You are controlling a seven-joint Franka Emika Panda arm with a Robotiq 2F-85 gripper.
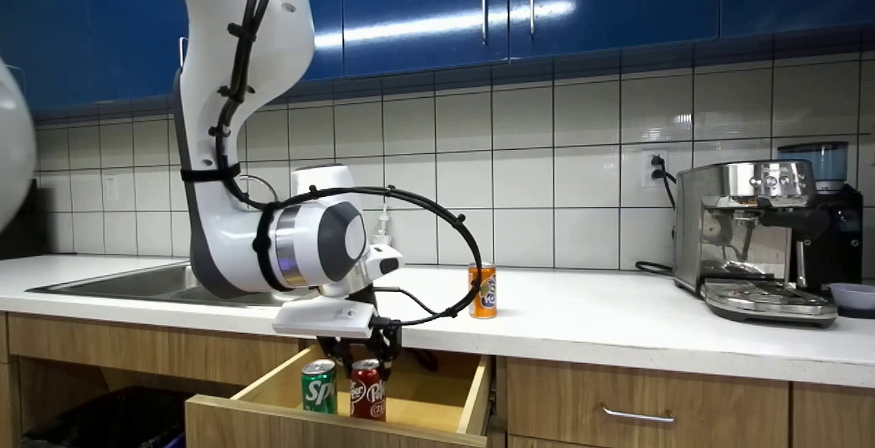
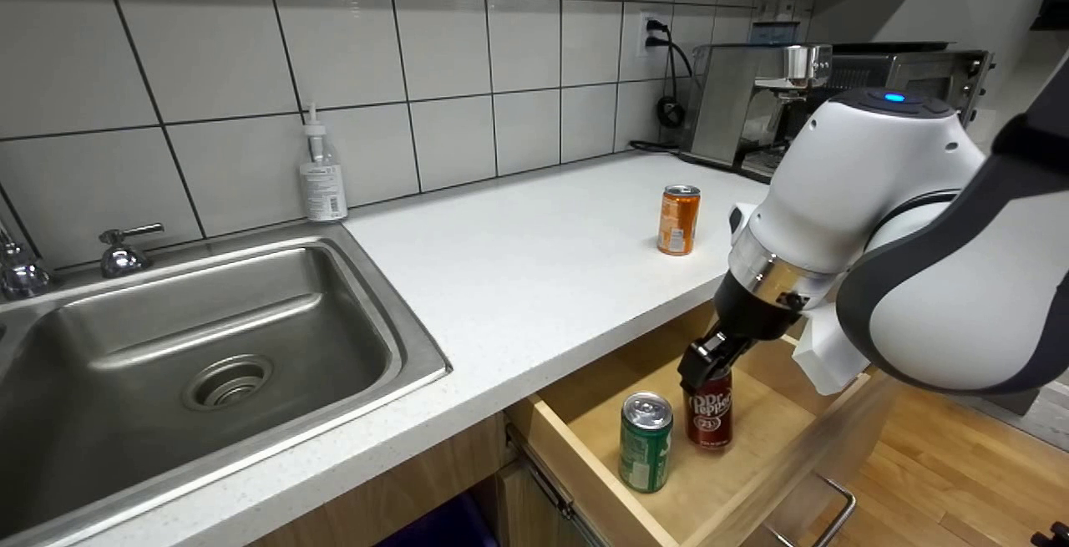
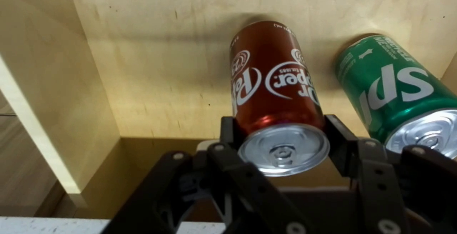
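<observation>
My gripper (image 3: 280, 134) is shut on a dark red Dr Pepper can (image 3: 273, 80), its black pads on either side just below the silver lid. In both exterior views the can is upright inside the pulled-out drawer (image 2: 576, 480). Whether its base rests on the drawer floor or hangs slightly above, I cannot tell. Beside it, a green Sprite can (image 3: 396, 84) stands upright, apart from the red one and close to the outer side of one finger in the wrist view. An orange Fanta can (image 2: 678, 220) stands on the white counter (image 2: 501, 280) above the drawer.
A steel sink (image 2: 234, 346) is set into the counter, with a soap bottle (image 2: 322, 175) behind its corner. An espresso machine (image 1: 752, 243) stands farther along. The counter's front edge overhangs the back of the drawer, and the drawer's wooden walls surround the gripper.
</observation>
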